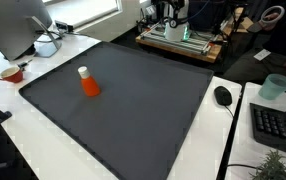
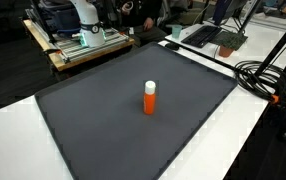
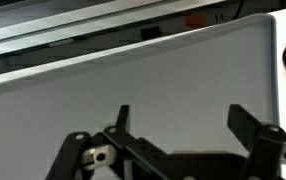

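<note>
An orange bottle with a white cap (image 1: 88, 84) stands upright on a dark grey mat (image 1: 133, 110). It shows in both exterior views (image 2: 149, 99), alone near the mat's middle. In the wrist view my gripper (image 3: 180, 112) is open and empty. Its two dark fingers are spread over bare grey mat (image 3: 163, 70). The bottle is out of the wrist view and the gripper is well away from it. The arm (image 2: 83, 15) stands at the far end of the table. The gripper itself cannot be made out in the exterior views.
The mat lies on a white table (image 2: 13, 140). Around it are a monitor (image 1: 18, 25), a red mug (image 1: 11, 73), a black mouse (image 1: 223, 96), a keyboard (image 1: 278, 125) and a teal cup (image 1: 275, 87). Black cables (image 2: 268, 75) lie beside the mat.
</note>
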Robot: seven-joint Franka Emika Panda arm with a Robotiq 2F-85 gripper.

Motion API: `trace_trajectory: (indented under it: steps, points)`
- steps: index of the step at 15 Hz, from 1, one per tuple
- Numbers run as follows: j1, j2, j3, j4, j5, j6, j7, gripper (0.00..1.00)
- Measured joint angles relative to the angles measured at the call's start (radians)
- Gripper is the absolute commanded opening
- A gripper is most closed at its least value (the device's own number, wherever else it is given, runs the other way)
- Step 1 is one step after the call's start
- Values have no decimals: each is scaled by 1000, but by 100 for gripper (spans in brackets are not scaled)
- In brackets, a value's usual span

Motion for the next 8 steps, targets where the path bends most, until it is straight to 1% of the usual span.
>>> trace_trajectory:
  steps: [4,6,8]
  points:
    - [0,1,6,0,-3,10,-1,100]
    - [1,11,32,-6,-9,76,1,100]
    - [-1,34,74,-22,-35,184,34,100]
